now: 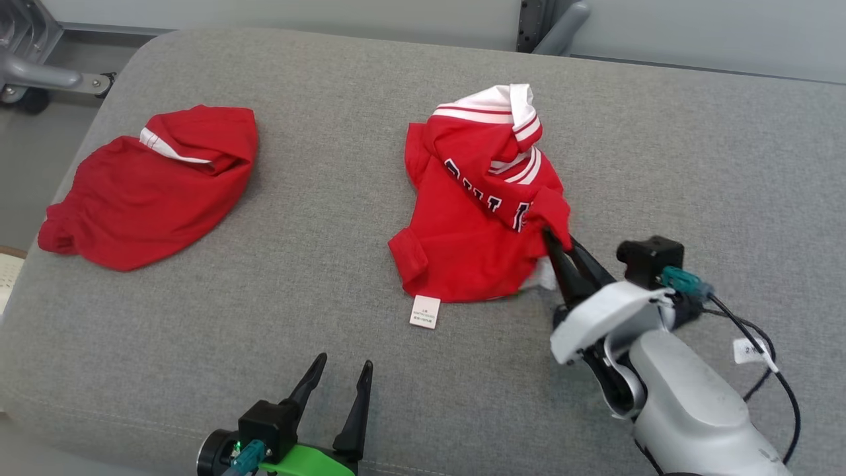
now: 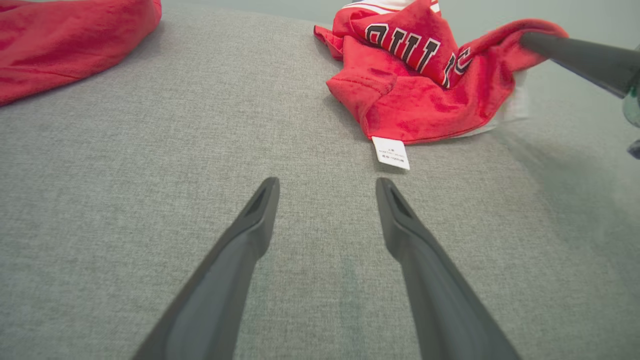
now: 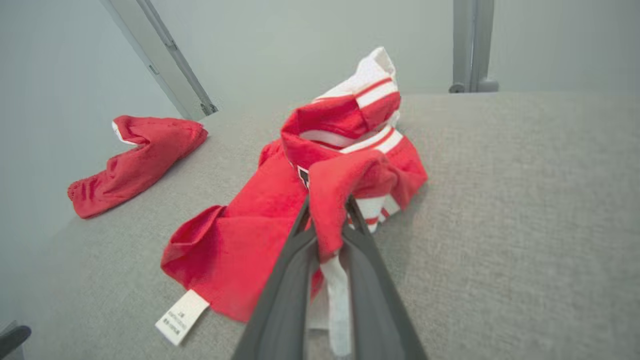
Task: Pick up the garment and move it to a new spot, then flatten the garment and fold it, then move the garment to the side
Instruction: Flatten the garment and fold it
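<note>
Red knit jersey [image 1: 476, 225] with white-striped trim and dark lettering; lies crumpled right of centre on the grey-upholstered table [image 1: 330, 86], white care label [image 1: 425, 312] sticking out at the near hem. Companion item: second red garment [image 1: 152, 192], well apart toward the left edge, not involved. Right claw [image 1: 554, 239]: fingers pressed together on a raised fold at the jersey's near right corner, red cloth bunched between the tips, a white strip hanging below them. Left claw [image 1: 345, 361]: spread wide, holding nothing, low over bare table just short of the label. Step in hand, as judged: a brief grab and release, turning the jersey over in place. Handling notes: the pinch looks shallow; a sideways drag would likely rumple the cloth further or slip the fold free. Keep clear of the second garment.
</note>
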